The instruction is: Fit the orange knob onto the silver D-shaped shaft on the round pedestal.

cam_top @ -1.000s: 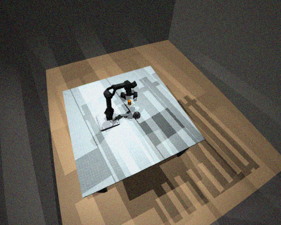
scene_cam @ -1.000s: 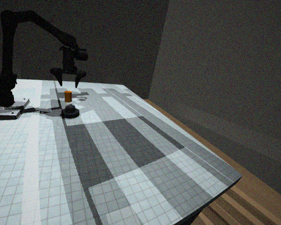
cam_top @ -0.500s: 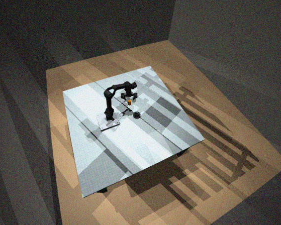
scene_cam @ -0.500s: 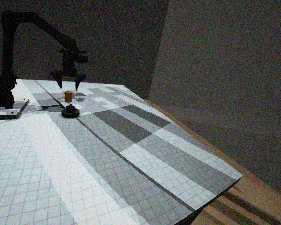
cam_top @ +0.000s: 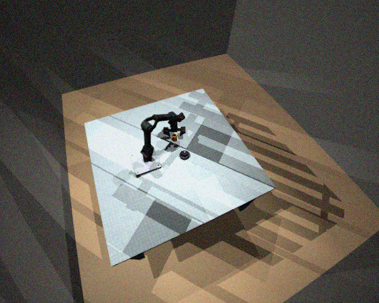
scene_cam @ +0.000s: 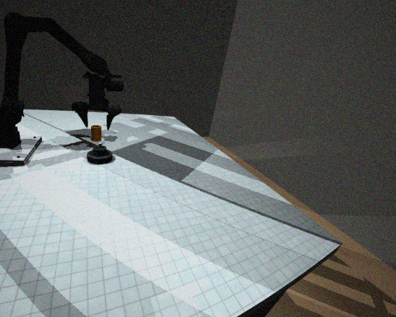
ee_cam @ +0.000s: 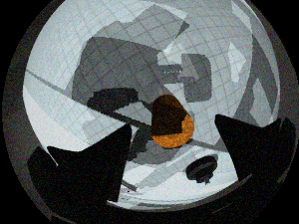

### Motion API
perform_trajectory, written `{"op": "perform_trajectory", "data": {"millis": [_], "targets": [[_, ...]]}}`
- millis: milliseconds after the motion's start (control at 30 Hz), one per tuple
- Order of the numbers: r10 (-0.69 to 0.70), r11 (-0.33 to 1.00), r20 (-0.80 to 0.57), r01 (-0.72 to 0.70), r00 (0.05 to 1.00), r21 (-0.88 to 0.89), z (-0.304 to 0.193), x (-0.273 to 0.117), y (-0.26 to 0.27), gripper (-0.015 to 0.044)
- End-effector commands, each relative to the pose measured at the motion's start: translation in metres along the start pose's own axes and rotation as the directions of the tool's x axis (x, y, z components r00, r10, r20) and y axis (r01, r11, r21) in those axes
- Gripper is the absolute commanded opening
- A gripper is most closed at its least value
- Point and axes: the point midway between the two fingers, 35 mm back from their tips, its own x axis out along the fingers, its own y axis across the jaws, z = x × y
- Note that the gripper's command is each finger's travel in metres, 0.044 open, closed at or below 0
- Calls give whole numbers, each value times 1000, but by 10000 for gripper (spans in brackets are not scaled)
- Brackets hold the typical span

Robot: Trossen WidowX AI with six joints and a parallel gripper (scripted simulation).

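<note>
The orange knob (cam_top: pixel 174 137) (scene_cam: pixel 96 133) (ee_cam: pixel 172 133) appears upright on the table, behind the pedestal in the exterior view. Its hole underneath is hidden. My gripper (cam_top: pixel 174 135) (scene_cam: pixel 97 127) (ee_cam: pixel 176 123) is open and points down. Its fingertips are wide apart on either side of the knob, about level with its top, and do not touch it. The dark round pedestal (cam_top: pixel 184 155) (scene_cam: pixel 99 158) (ee_cam: pixel 201 169) stands close to the knob. A small shaft (scene_cam: pixel 100 144) stands on top; its flat side is too small to make out.
The arm's base plate (cam_top: pixel 148 170) (scene_cam: pixel 8 162) lies left of the pedestal in the top and exterior views. The table (cam_top: pixel 202 191) (scene_cam: pixel 162 224) carries a grid and hard-edged shadows. Its near edge drops to a brown floor (cam_top: pixel 202 281).
</note>
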Motion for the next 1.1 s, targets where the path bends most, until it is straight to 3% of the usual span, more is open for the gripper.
{"op": "perform_trajectory", "data": {"millis": [0, 733, 1067], "targets": [[13, 1000, -9, -13, 1000, -6, -1, 11, 2, 440], [13, 1000, -9, -13, 1000, -6, -3, 43, 4, 440], [13, 1000, -9, -13, 1000, -6, -3, 43, 4, 197]]}}
